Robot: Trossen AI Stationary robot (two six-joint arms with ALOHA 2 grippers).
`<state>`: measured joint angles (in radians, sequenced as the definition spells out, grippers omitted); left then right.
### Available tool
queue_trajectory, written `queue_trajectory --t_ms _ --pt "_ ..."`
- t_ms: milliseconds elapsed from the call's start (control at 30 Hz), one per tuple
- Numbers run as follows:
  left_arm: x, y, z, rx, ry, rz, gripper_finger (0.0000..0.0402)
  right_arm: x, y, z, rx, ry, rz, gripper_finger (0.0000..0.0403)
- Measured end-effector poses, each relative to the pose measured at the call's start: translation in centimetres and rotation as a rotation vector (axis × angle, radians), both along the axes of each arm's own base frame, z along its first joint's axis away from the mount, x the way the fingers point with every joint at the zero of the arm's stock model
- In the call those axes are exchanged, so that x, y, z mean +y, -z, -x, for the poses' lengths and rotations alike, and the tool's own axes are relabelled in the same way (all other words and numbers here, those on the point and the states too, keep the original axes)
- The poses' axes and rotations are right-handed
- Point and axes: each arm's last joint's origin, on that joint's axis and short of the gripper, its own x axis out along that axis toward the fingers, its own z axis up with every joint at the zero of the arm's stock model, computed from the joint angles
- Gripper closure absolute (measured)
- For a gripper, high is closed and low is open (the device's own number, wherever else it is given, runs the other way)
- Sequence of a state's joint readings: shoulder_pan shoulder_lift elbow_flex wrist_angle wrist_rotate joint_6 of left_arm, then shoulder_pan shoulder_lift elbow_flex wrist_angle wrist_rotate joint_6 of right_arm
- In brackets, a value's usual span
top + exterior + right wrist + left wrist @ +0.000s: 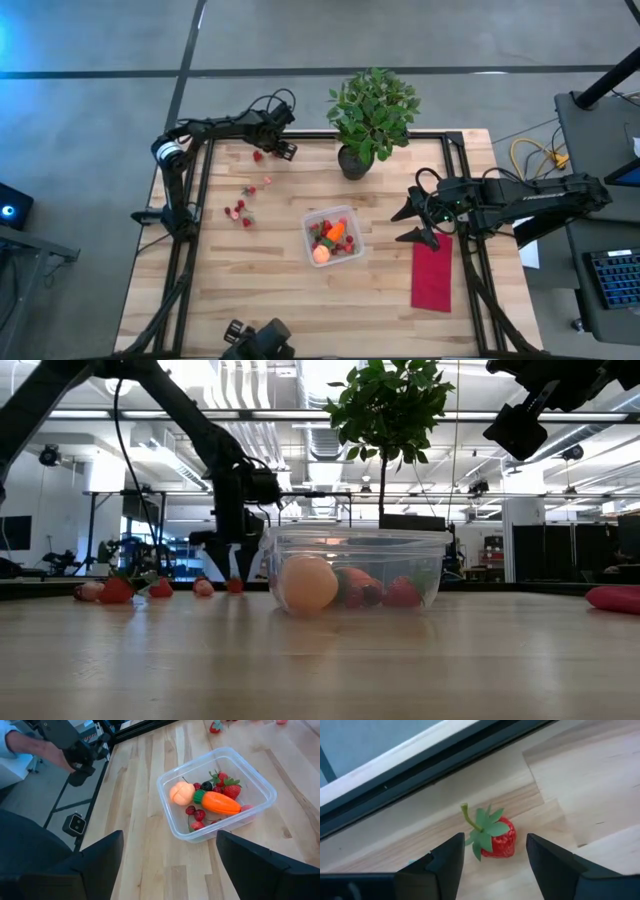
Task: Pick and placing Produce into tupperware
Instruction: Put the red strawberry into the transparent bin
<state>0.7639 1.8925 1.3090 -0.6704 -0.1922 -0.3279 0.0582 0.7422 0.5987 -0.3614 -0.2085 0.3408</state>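
The clear tupperware point(334, 238) sits mid-table and holds the orange carrot point(220, 803), the round peach fruit point(181, 793) and a few strawberries. Several more strawberries point(241, 209) lie on the wood to its left. One strawberry point(496, 837) rests on its side near the far left edge. My left gripper point(495, 860) is open, with its fingers on either side of that berry and not touching it. My right gripper point(414, 225) is open too, raised to the right of the tupperware.
A potted leafy plant point(370, 115) stands at the far edge behind the tupperware. A red cloth point(432, 273) lies at the right, under my right arm. The black table frame point(420, 775) runs just beyond the strawberry. A person's arm point(30, 745) shows beyond the table.
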Motion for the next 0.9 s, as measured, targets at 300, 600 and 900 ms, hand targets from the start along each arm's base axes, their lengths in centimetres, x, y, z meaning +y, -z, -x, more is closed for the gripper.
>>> queue_trajectory --t_ms 300,600,900 --pt "0.1 1.0 -0.1 0.022 0.004 0.022 0.0262 0.0 0.0 0.0 0.000 0.000 0.000 0.0093" --pt "0.0 0.8 -0.2 0.027 0.029 0.017 0.0279 0.0 0.0 0.0 0.001 0.000 0.000 0.0094" --pt "-5.7 -6.0 -0.9 -0.218 0.435 0.127 0.0280 0.0 0.0 0.0 0.000 0.000 0.000 0.0091"
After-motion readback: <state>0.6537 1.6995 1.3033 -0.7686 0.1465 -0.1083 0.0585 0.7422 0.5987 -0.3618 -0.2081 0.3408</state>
